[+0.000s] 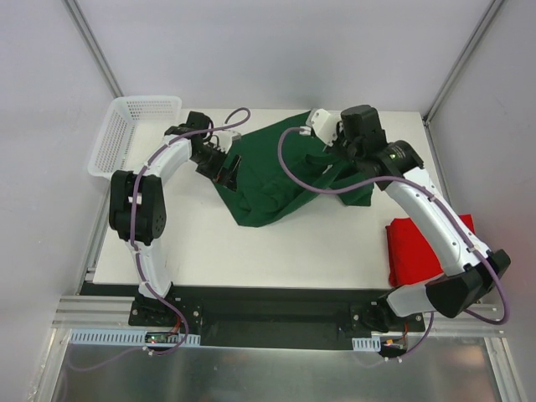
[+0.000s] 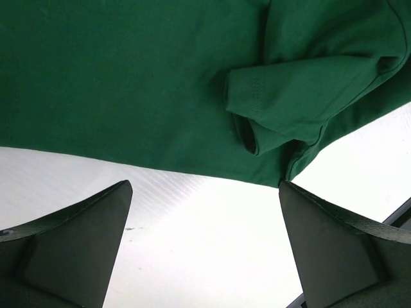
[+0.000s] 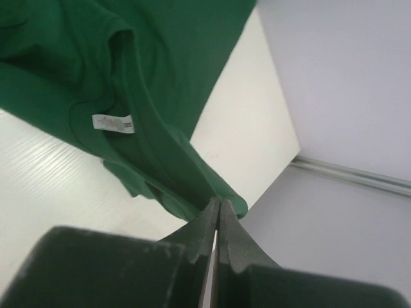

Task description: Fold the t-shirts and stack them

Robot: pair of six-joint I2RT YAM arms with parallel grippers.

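Observation:
The dark green t-shirt (image 1: 268,180) lies crumpled across the back middle of the white table (image 1: 251,251). My left gripper (image 1: 228,167) hovers at the shirt's left edge. In the left wrist view it (image 2: 205,189) is open over bare table, with the green cloth (image 2: 128,83) and a folded sleeve (image 2: 276,102) just beyond its fingertips. My right gripper (image 1: 325,134) is at the shirt's back right. In the right wrist view it (image 3: 218,202) is shut on a fold of the green t-shirt (image 3: 154,77) near the collar, where a white label (image 3: 113,122) shows. The red t-shirt (image 1: 414,251) lies folded at the right, partly under my right arm.
A white mesh basket (image 1: 126,134) stands at the table's back left corner, close behind my left arm. Grey walls (image 3: 347,83) close off the back and sides. The table's back right corner is near my right gripper.

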